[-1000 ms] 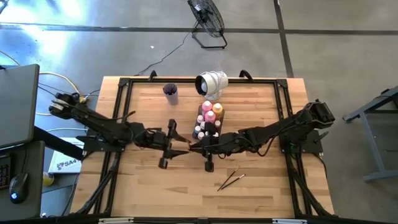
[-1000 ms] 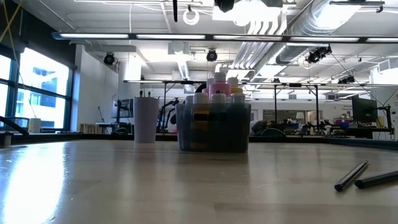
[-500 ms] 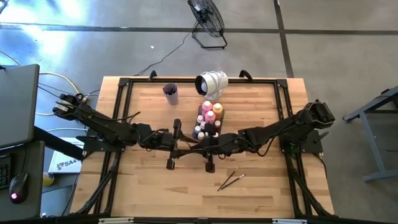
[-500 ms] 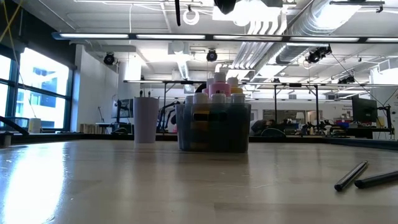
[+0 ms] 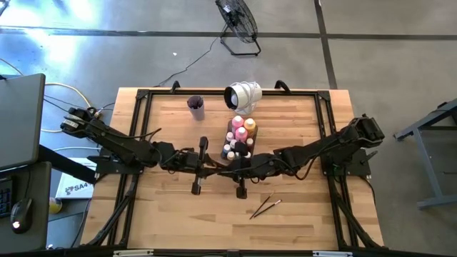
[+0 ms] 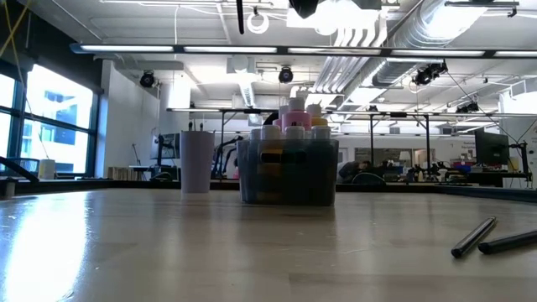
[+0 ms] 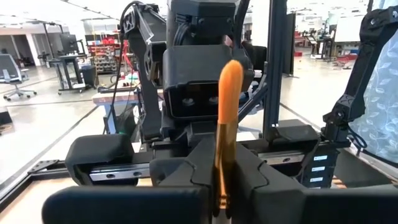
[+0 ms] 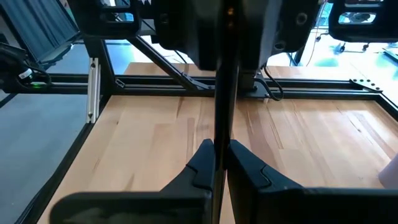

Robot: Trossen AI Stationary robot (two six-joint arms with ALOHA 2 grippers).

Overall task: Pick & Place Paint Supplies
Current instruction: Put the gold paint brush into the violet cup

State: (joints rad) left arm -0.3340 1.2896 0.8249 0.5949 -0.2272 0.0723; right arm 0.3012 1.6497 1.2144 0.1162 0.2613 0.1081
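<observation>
Grippers (left [image 7: 221,186], right [image 8: 219,165]) pinch 1 thin wooden paintbrush [image 7: 227,118].

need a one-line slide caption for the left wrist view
Left hand shut on a paintbrush, orange bristle tip up, facing the right arm close ahead.

A pale wooden bench [image 5: 171,214] with a black frame stands on a grey concrete floor [image 5: 400,43]. A floor fan [image 5: 239,25] sits behind it. Beyond lies an open workshop: tall windows [image 6: 50,117] (bright with daylight), white ceiling ducts [image 6: 394,38], strip lights [image 6: 210,49].
</observation>
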